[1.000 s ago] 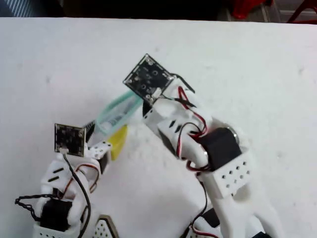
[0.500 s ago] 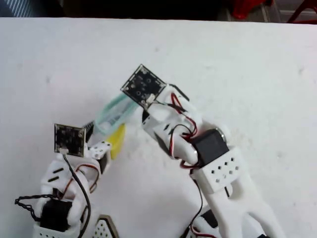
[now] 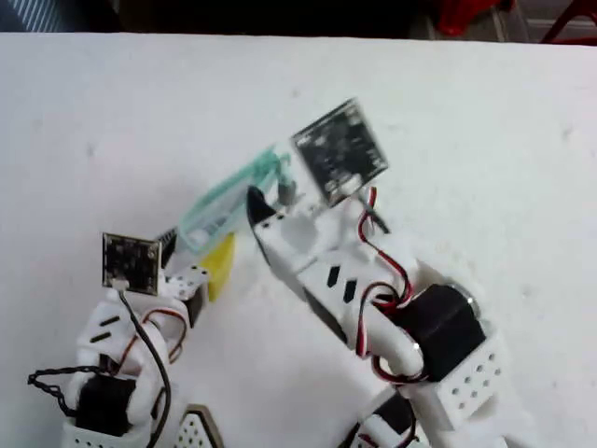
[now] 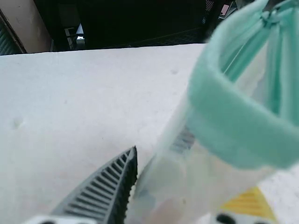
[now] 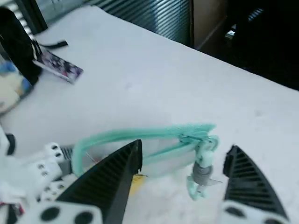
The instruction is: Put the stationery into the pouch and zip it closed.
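A translucent pouch (image 3: 224, 207) with a mint-green zipper rim lies slanted on the white table. Its near end sits between the dark ribbed finger (image 4: 110, 193) and the yellow finger (image 4: 247, 205) of my left gripper (image 3: 198, 254), which is shut on the pouch (image 4: 219, 130). My right gripper (image 5: 184, 149) is open over the pouch's far end. The grey zipper pull (image 5: 202, 163) hangs between its two dark fingers, touching neither. In the high view the right gripper (image 3: 270, 191) sits at that same zipper end. The pouch's contents are too blurred to make out.
A small printed card (image 5: 60, 69) and a black object (image 5: 16, 42) lie further off on the table (image 3: 466, 112). Its far edge borders a dark room. The right arm's body (image 3: 373, 280) crosses the near middle of the table.
The right arm's wrist swung right and away, uncovering the pouch's zipper end, and its gripper now straddles the pull. The left arm kept still, holding the pouch.
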Tool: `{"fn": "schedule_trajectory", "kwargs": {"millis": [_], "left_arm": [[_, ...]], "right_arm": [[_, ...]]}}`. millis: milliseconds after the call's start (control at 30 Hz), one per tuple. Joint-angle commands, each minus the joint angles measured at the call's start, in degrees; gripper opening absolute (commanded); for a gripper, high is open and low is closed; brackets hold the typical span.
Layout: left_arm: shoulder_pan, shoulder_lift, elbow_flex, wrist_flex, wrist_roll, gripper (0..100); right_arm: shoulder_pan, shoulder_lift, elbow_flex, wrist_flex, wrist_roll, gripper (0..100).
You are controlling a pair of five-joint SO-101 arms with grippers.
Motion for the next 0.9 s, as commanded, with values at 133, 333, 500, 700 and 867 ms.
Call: {"fn": "schedule_trajectory", "kwargs": {"millis": [133, 333, 500, 700, 867], "left_arm": [[0.8, 0.0, -1.3, -0.7, 0.3, 26], [0.8, 0.0, -1.3, -0.7, 0.3, 26], [0.7, 0.0, -1.3, -0.9, 0.2, 26], [0.7, 0.0, -1.3, -1.0, -1.8, 26], [0.7, 0.0, -1.3, -1.0, -1.9, 26]], "right_arm": [[-10.5, 8.0, -8.9, 5.6, -11.6, 43.4], [-11.2, 16.0, -14.2, 5.8, -21.8, 42.0], [-13.1, 21.3, -19.4, 5.9, -25.1, 42.0], [-13.5, 27.5, -22.2, 5.9, -27.5, 41.9], [-12.8, 30.1, -22.4, 8.0, -29.3, 40.8]]}}
